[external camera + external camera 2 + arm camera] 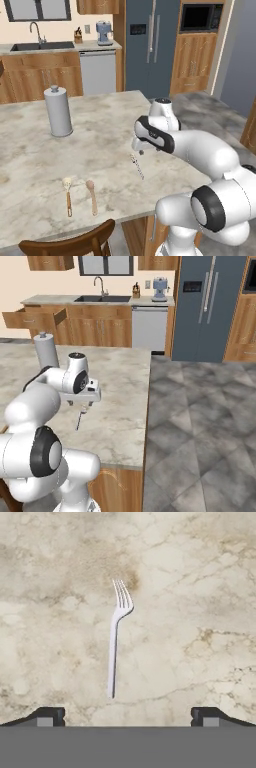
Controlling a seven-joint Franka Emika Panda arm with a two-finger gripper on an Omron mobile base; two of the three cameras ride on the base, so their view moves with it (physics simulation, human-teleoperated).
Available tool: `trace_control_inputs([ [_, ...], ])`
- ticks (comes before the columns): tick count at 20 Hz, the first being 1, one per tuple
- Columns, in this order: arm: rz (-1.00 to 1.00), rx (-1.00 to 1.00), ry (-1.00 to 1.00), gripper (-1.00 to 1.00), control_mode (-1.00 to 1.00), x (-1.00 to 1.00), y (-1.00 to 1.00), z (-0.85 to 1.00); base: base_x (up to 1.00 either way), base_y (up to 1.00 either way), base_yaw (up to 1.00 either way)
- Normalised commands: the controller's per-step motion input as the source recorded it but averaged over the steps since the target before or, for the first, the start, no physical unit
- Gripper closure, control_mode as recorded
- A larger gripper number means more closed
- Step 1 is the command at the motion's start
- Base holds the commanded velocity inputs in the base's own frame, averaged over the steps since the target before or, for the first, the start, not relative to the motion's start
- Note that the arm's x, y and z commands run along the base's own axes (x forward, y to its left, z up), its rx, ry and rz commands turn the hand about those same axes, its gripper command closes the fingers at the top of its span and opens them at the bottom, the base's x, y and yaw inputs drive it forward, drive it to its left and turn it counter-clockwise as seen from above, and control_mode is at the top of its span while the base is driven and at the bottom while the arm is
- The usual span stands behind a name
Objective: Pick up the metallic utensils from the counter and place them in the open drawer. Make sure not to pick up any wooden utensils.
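Note:
A thin silver fork lies flat on the marbled counter, tines pointing away from the hand. My gripper hovers open just above it, its dark fingertips wide apart and holding nothing. From the base views, the gripper hangs over the upper end of the fork, near the counter's right edge. Two tan wooden spoons lie side by side near the counter's front edge, left of the fork. An open drawer juts from the back cabinets at far left.
A grey paper-towel roll stands upright on the counter's far left. The dark wooden back of a chair sits against the counter's near edge. The sink, dishwasher and fridge line the back wall beyond grey floor tiles.

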Motion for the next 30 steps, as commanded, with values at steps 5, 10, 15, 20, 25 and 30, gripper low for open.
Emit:
trace_control_inputs([
  [5,0.0,0.0,-0.02,-1.0,-1.0,0.4,0.0,-0.11,0.0,0.0,0.0],
  [10,0.0,0.0,0.0,-1.0,-1.0,0.38,0.0,-0.02,0.0,0.0,0.0],
  [15,0.0,0.0,-0.02,-1.0,-1.0,-0.12,0.0,-0.06,0.0,0.0,0.0],
  [20,0.0,0.0,-0.04,-1.0,-1.0,-0.12,0.1,-0.34,0.0,0.0,0.0],
  [25,0.0,0.0,0.0,-1.0,-1.0,0.0,0.21,-0.53,0.0,0.0,0.0],
  [30,0.0,0.0,0.0,-1.0,-1.0,0.0,0.09,-0.5,0.0,0.0,0.0],
])
